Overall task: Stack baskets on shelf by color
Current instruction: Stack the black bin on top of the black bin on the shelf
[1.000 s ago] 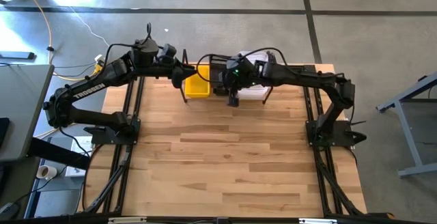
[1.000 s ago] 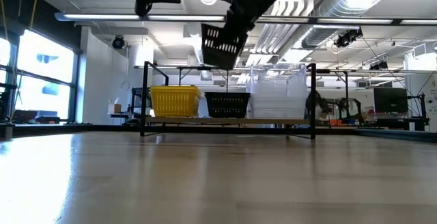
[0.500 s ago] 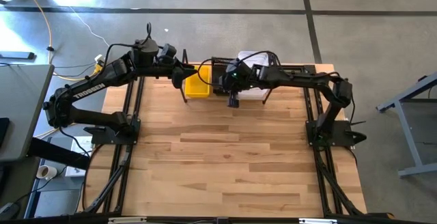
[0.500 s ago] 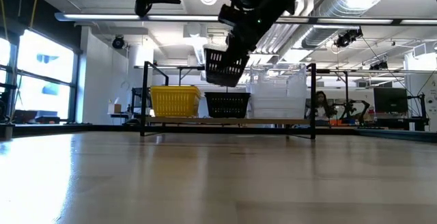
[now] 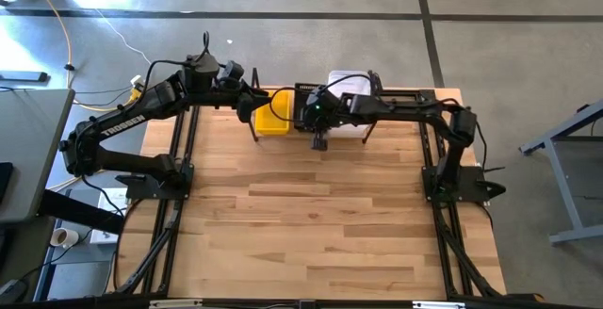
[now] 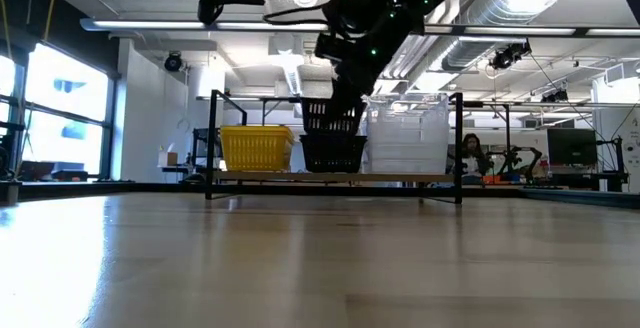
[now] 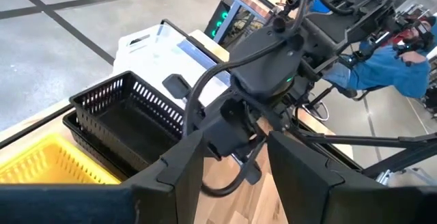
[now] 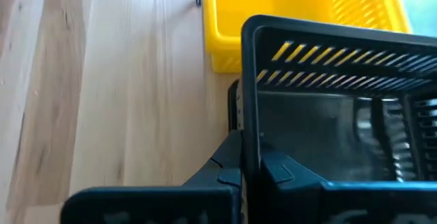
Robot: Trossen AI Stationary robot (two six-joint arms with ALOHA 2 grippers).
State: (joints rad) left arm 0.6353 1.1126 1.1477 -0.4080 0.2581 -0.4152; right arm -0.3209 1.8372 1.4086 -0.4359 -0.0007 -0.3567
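Observation:
My right gripper (image 8: 252, 173) is shut on a black perforated basket (image 6: 332, 118) over the middle of the shelf (image 6: 330, 177). This basket sits partly inside another black basket (image 6: 332, 155) that stands on the plank. Yellow baskets (image 6: 257, 148) stand at the shelf's left end and clear baskets (image 6: 405, 138) at its right end. The left wrist view shows the held black basket (image 7: 130, 111) nested in the lower one. My left gripper (image 5: 247, 102) hangs open, high above the shelf's left end, touching nothing. My right gripper holds the black basket by the rim of its near-side wall (image 8: 250, 132), close to the right end. One finger (image 8: 281, 171) is inside the basket and one finger (image 8: 224, 164) is outside. The fingers come from above, slanting from the table's right. The basket's bottom is in the lower black basket.
The shelf's black end posts (image 6: 457, 138) rise beside the baskets at the table's far edge. The wide wooden tabletop (image 5: 311, 215) lies bare toward the near side. A person in blue (image 7: 386, 67) sits beyond the table.
My right gripper has moved down, staying shut. The black basket it carries was tilted high above the shelf. It has come down, levelled out and entered the black basket on the plank.

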